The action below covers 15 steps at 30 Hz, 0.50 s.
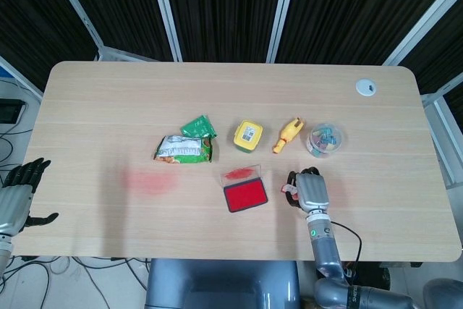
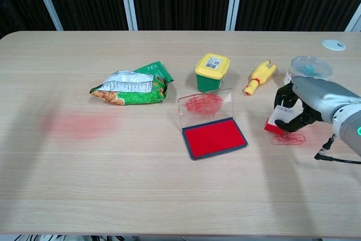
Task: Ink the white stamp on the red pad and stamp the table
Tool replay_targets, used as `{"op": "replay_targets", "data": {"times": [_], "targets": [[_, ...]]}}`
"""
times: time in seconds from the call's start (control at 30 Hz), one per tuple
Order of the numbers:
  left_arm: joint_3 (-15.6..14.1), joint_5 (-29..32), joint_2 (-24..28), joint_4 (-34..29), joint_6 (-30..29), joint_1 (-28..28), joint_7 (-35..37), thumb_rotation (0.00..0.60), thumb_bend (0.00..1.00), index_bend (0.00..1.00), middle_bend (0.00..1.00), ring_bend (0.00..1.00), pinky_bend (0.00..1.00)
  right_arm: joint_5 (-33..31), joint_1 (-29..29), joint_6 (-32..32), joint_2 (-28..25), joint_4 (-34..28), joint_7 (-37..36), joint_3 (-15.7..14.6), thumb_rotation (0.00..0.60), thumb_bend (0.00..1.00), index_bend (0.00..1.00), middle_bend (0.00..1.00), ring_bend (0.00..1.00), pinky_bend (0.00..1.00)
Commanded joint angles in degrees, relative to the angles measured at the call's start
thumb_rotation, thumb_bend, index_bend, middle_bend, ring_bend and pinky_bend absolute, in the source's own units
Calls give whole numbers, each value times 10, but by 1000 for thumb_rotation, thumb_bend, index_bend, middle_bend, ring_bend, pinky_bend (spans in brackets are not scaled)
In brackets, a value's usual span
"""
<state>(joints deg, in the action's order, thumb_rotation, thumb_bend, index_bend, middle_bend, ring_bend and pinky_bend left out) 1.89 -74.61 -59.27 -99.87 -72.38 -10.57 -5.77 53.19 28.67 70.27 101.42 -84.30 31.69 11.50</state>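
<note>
While the right robot hand is curled around the white stamp, the red base of the stamp is held just above the desk, at the edge of a patch of red scribbled ink. The stamp is well to the right of the red pad, whose clear lid stands open and is smeared with red. The left robot hand is seen off the near left edge of the desk, its fingers spread and nothing held. Farther back, a green snack bag, a yellow-lidded green tub, a yellow rubber chicken and a clear round container are placed.
</note>
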Motion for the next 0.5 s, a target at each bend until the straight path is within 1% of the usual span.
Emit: {"op": "replay_targets", "data": {"times": [0.03,0.23,0.5], "targets": [[0,1,0,0,0,0,-1,600,0,0,0,0,0,-2,-1,-3,1,5,-2,1,600,477,772,607,310,210],[0,3,-1,-1,1,0,-4,600,0,0,0,0,0,-7,-1,-9,2,14,-4,3,600,467,770,599,307,208],[1,5,-2,-1,1,-1,-6,600,0,0,0,0,0,-14,-1,-15,2,19,-3,4,600,445,745,576,294,207]]}}
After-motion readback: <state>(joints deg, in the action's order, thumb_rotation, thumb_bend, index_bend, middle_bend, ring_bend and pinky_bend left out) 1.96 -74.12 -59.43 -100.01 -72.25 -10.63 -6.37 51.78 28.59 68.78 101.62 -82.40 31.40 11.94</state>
